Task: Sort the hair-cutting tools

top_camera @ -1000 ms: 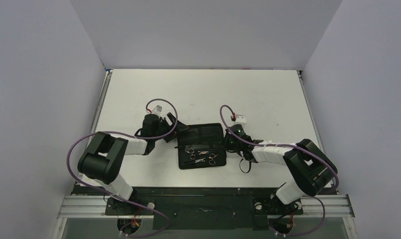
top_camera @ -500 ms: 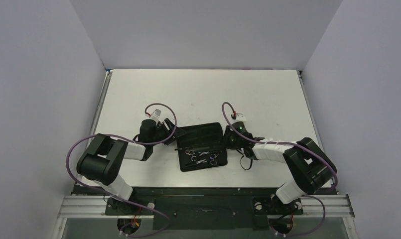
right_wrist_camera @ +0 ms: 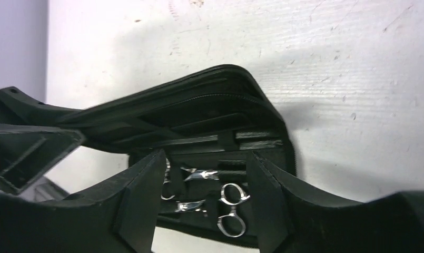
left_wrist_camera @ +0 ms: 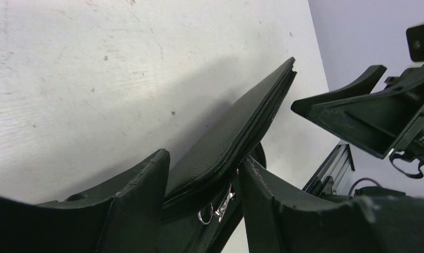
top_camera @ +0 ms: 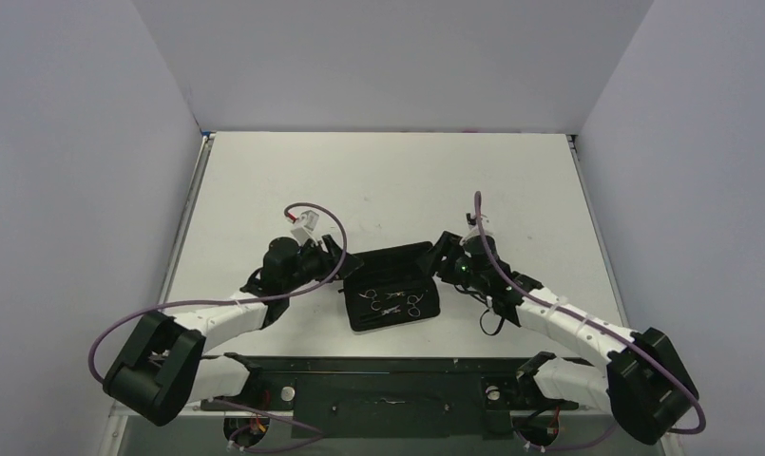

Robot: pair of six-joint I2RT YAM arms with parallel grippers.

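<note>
One black zip case (top_camera: 397,264) holds two pairs of silver scissors (right_wrist_camera: 198,174); the left pincer (top_camera: 340,258) clamps its raised lid, the right pincer (top_camera: 442,255) stands open beside it.

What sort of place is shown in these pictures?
Probably a laboratory robot cell, not a salon: a white table with a black case on it, closed in by plain grey walls, and two robot arms bolted to a metal frame at its near edge.

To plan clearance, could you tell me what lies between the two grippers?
In the top view, the half-open black zip case, with silver scissors inside, lies between the left gripper and right gripper.
</note>
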